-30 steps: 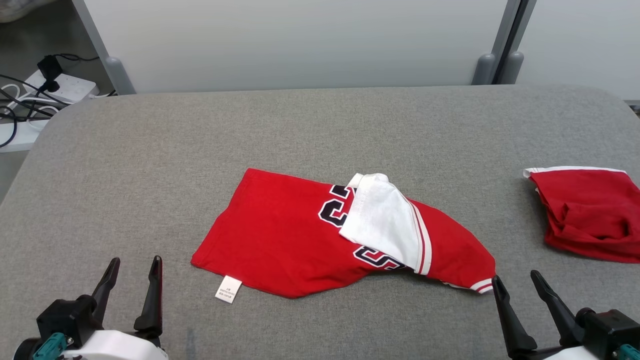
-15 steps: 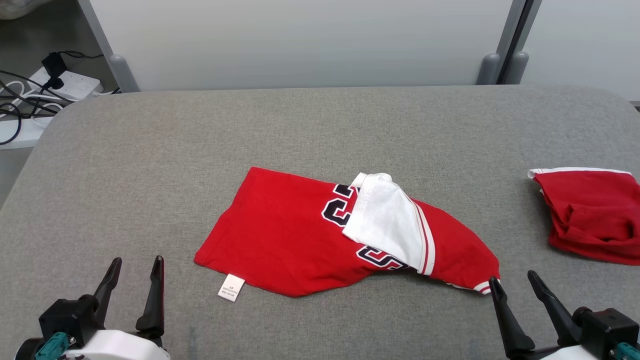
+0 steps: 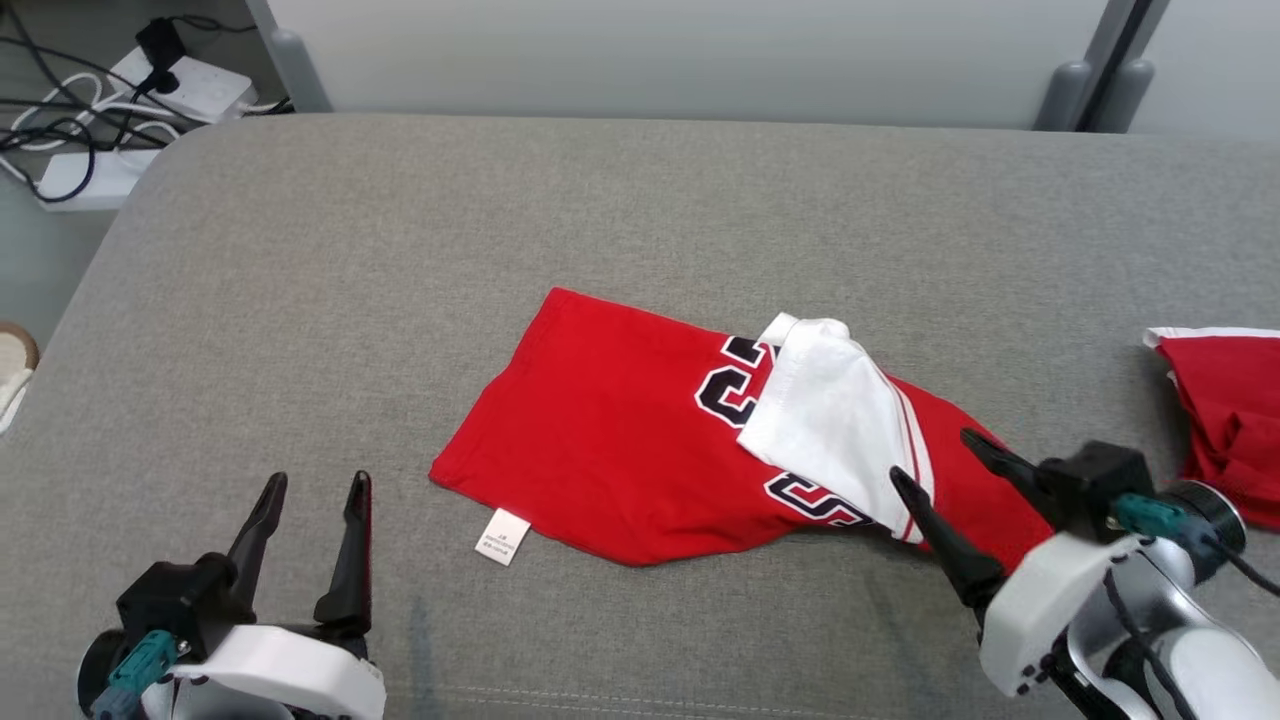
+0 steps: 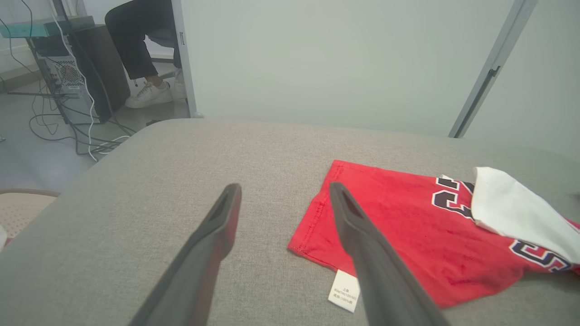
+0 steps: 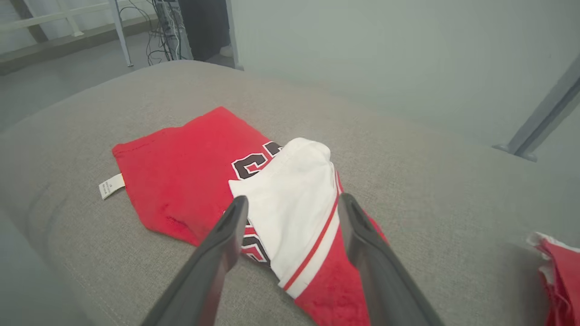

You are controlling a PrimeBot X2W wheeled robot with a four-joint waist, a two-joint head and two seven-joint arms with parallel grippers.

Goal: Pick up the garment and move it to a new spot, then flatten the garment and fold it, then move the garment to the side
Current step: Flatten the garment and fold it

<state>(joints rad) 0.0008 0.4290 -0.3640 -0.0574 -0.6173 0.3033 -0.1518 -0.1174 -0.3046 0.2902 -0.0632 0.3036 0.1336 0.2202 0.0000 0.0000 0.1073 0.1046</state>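
The garment (image 3: 610, 440) is a red shirt with dark numerals and a white flap (image 3: 830, 425) folded over its right part. It lies loosely flat in the middle of the grey table (image 3: 500, 220). A white label (image 3: 502, 537) sticks out at its near edge. My right gripper (image 3: 935, 455) hovers open over the garment's right end, its fingers on either side of the white flap (image 5: 294, 199). My left gripper (image 3: 317, 485) stands open at the lower left, apart from the garment (image 4: 408, 231), with nothing between its fingers.
A second red garment (image 3: 1225, 410) lies crumpled at the table's right edge. Power strips and cables (image 3: 120, 110) lie on the floor beyond the far left corner. A person's legs (image 4: 140, 50) show beside a partition in the left wrist view.
The right gripper has swung up and left from the near right edge to over the garment's right end. The head camera has shifted, so the whole picture moved. The left gripper stays put.
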